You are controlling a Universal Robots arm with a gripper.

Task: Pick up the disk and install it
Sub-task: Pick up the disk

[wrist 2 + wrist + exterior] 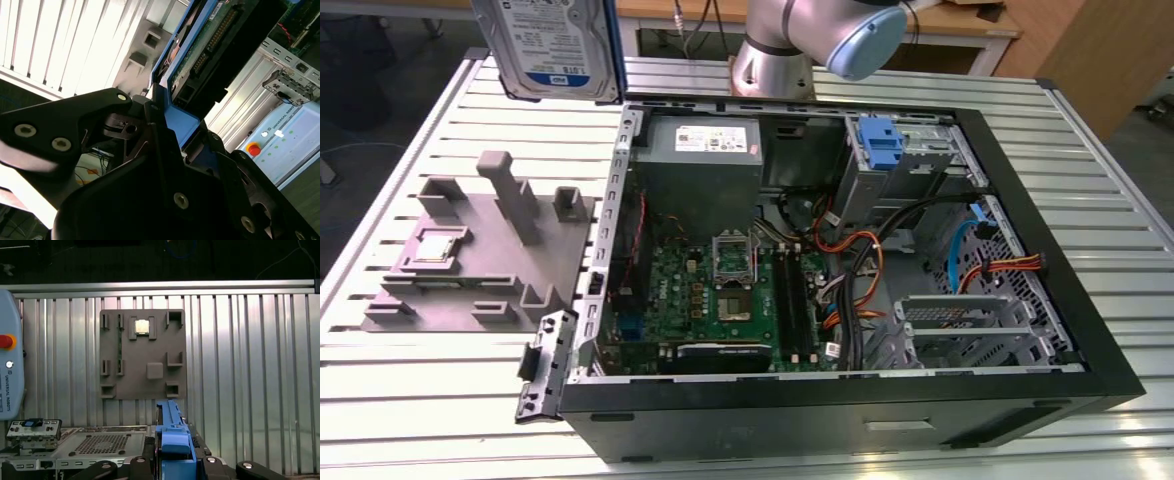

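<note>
The disk (550, 48), silver with a white-and-blue label, hangs upright in the air above the table's far corner at the exterior view's left, behind the open computer case (1087, 330). In the second wrist view its blue frame (181, 122) and green circuit board (202, 50) run away from my gripper (159, 117), which is shut on the frame's end. In the first wrist view the disk's blue edge (170, 422) stands between the black fingers of my gripper (174, 456).
Inside the case are a grey power supply (707, 140), an upright blue latch piece (881, 145) and a metal drive cage (974, 325). A grey fixture plate (467, 270) lies on the slatted metal table (440, 400). The arm's base (774, 60) stands behind the case.
</note>
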